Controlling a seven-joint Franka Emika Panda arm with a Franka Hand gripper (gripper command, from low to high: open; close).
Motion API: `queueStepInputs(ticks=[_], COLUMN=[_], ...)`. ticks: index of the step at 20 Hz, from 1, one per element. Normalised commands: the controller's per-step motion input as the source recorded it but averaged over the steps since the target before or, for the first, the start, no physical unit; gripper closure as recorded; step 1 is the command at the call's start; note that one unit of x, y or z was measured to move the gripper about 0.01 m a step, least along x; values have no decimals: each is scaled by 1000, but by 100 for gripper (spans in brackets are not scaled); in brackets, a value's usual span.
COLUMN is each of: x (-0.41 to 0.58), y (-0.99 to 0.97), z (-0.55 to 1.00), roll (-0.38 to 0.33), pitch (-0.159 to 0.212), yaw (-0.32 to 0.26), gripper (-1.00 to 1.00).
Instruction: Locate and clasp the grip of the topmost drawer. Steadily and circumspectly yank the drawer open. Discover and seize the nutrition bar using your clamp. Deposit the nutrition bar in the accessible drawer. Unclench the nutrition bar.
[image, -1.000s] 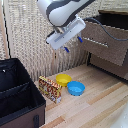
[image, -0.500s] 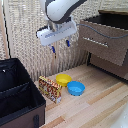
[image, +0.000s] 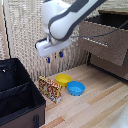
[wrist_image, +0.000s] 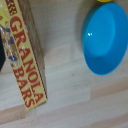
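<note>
Your target, the nutrition bar (image: 50, 89), stands on edge on the pale wood floor (image: 100, 107), leaning slightly, its printed face turned toward the exterior view's left. It sits just beside a black case (image: 20, 97) on that side, with the yellow bowl (image: 63, 79) close behind it and the blue bowl (image: 76, 88) near on the exterior view's right. Standing like that, its thin top edge is what offers itself to you, which suits a pinch across the narrow thickness.

In the wrist view the box (wrist_image: 25, 60) shows its "GRANOLA BARS" lettering, with the blue bowl (wrist_image: 106, 40) well apart across bare wood; your fingers do not show there.

The gripper (image: 55, 56) hangs above the box, well clear of it, its two dark fingers parted and holding nothing. You look to be lining up for the descent.

The topmost drawer (image: 102, 40) juts out from the dresser, already open, so it appears ready to receive the box once you have it. Mind the bowls as you come down.
</note>
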Motion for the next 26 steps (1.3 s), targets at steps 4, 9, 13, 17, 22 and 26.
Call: queueStepInputs(ticks=[4,9,13,17,22,26], x=[60,76,20,-61,-9,48], y=[569,390,307,445,170,72], z=[-593,-478,-220,13,2,1], roll=[168,111,-7,-115,-30,0], pitch=[-135,-48,231,248,7,8], yaw=[97,42,85,40,-11,-14], gripper=[-100,-100,-100,100,100,100])
